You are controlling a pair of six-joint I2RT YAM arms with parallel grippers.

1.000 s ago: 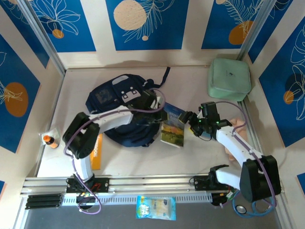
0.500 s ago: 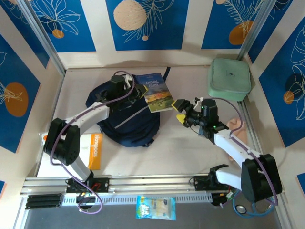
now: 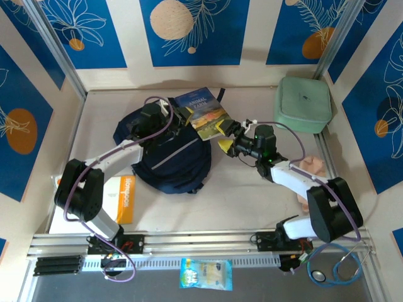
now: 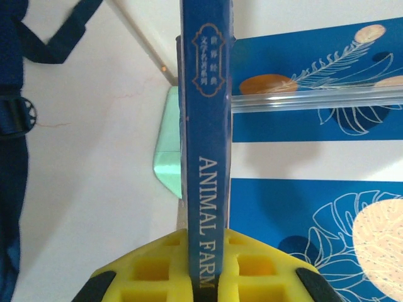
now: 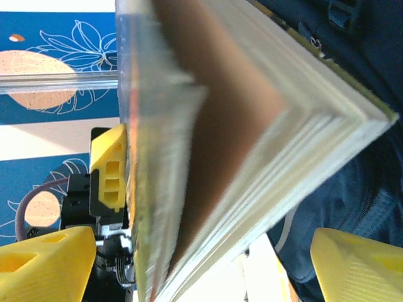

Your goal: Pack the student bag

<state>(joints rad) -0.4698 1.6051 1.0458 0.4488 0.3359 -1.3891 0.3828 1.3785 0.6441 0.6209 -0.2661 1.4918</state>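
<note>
Apparently aloft: book in left gripper.

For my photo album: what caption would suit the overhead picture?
Left end effector grips a book beside the navy backpack; the open right end effector straddles the book's corner.

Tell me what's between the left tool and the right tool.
The Animal Farm book: the left tool clamps its spine, the open right tool straddles its page corner, seen in the top and right wrist views.
</note>
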